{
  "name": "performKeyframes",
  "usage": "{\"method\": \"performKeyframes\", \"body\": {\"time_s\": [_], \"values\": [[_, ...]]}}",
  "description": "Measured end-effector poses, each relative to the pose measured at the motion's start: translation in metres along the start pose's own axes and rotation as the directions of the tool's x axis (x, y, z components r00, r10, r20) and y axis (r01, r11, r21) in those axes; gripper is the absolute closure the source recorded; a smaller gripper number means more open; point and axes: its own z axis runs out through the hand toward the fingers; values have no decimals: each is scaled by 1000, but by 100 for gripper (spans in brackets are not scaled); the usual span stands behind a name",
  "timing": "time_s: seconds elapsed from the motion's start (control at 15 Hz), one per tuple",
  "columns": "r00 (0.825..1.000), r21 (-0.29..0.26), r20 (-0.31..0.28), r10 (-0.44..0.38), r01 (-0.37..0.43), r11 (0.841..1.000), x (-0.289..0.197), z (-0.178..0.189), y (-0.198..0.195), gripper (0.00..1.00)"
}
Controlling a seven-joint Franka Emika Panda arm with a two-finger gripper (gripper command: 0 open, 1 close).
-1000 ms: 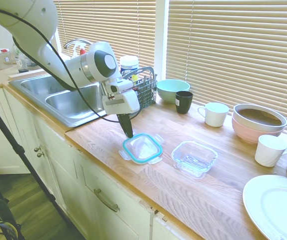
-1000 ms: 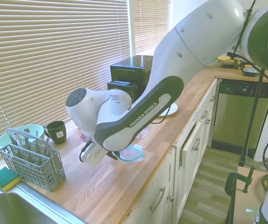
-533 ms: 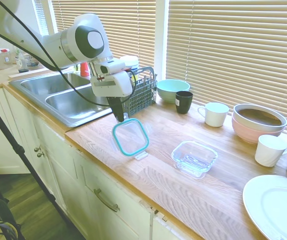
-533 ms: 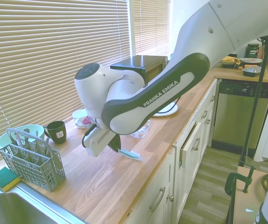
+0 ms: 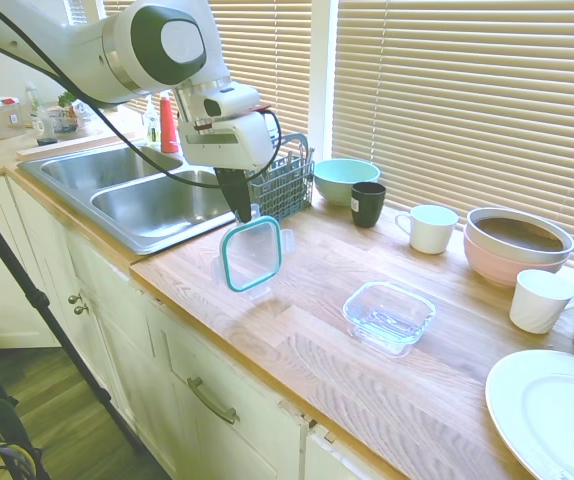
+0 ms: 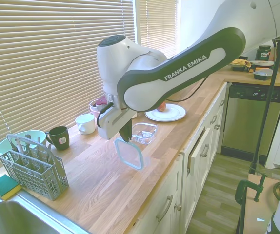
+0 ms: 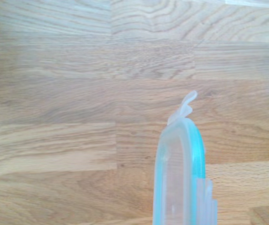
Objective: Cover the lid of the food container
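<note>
The lid (image 5: pixel 251 254), clear with a teal rim seal, hangs almost on edge above the wooden counter (image 5: pixel 307 330). My gripper (image 5: pixel 242 213) is shut on its upper edge. From the other side the lid (image 6: pixel 129 153) dangles below the gripper (image 6: pixel 126 138), well off the counter. The wrist view shows the lid (image 7: pixel 179 178) edge-on over bare wood. The food container (image 5: pixel 388 316), a shallow clear glass dish, sits open on the counter to the right of the lid; in the second exterior view the container (image 6: pixel 144 132) lies just beyond the gripper.
A grey cutlery basket (image 5: pixel 284 180), a mint-green bowl (image 5: pixel 345 180), a dark cup (image 5: pixel 368 203), two white mugs (image 5: pixel 429 228), a pink bowl (image 5: pixel 516 246) and a white plate (image 5: pixel 552 410) line the counter's back and right. The sink (image 5: pixel 147 195) lies left.
My gripper has lifted the lid off the counter, from lying flat to hanging nearly vertical, and the arm has risen. The glass container has not moved.
</note>
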Motion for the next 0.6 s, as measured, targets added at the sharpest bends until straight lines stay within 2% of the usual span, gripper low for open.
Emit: {"method": "performKeyframes", "body": {"time_s": [0.2,0.6], "values": [[1000,9,7,-7,7,1000,7,-1,5,100],[997,31,11,-80,79,996,46,-5,36,100]]}}
